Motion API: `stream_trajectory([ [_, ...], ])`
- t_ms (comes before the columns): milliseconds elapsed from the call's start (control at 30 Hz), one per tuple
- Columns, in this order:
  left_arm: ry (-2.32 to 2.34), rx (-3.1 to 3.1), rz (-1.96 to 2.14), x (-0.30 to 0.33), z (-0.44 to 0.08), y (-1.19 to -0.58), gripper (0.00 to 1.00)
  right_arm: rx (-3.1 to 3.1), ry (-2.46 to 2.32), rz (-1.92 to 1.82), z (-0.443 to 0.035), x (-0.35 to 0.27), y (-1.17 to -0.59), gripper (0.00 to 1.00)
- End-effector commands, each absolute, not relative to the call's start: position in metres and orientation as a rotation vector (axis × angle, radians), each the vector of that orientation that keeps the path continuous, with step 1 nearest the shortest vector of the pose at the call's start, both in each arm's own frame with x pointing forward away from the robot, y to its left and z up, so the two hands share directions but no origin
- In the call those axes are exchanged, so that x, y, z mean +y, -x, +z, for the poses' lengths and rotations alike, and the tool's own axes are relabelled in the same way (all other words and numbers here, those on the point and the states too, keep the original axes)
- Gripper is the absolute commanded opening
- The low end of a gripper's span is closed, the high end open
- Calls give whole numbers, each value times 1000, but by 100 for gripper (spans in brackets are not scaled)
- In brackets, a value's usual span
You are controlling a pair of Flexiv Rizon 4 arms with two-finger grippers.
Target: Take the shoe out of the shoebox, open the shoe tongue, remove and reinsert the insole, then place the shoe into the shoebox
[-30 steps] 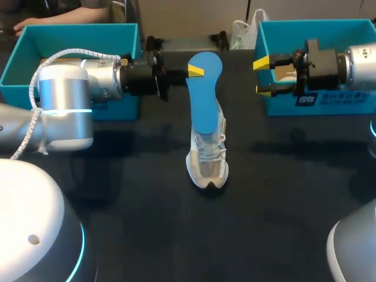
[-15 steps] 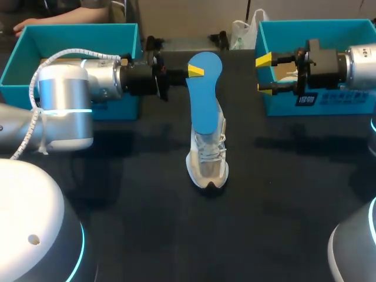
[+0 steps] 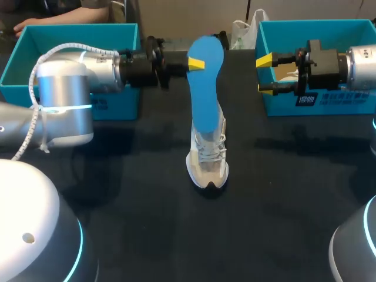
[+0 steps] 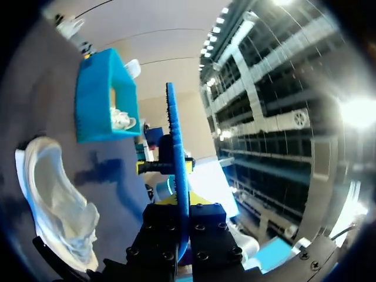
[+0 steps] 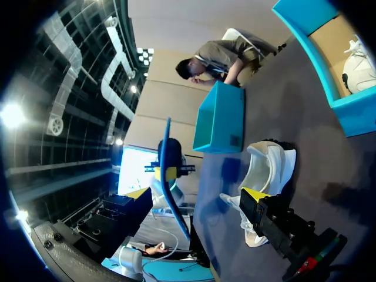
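Head view: white print marks the front wall of the right shoebox, the largest characters reading 得物. The white shoe stands on the black table between the two boxes, long axis running near to far, toe toward the near edge. The blue insole is held in the air above the shoe, leaning toward the far side, lower end in plain view. The left gripper is clamped on the insole's upper end, one yellow tip showing, the other behind the insole. The right gripper hangs parted and empty before the right shoebox. The left shoebox is partly covered by the left arm
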State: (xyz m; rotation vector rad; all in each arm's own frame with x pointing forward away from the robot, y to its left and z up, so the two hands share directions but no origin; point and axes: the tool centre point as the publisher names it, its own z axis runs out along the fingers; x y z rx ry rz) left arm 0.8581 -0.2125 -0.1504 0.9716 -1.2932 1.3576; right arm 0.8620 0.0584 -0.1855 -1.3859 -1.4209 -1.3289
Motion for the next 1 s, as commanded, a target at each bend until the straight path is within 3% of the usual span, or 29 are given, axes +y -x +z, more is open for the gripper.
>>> stream_trajectory([
  [33, -802, -1454, 1512, -211, -140, -867, 0, -1422, 1387, -1327, -186, 60, -864, 100],
  [633, -79, -1956, 2134, -203, -118, -892, 0, -1422, 1387, -1327, -186, 60, -864, 100],
  [1000, 521, -2290, 2283, -202, -118, -903, 0, -1422, 1387, -1327, -186, 60, -864, 100],
])
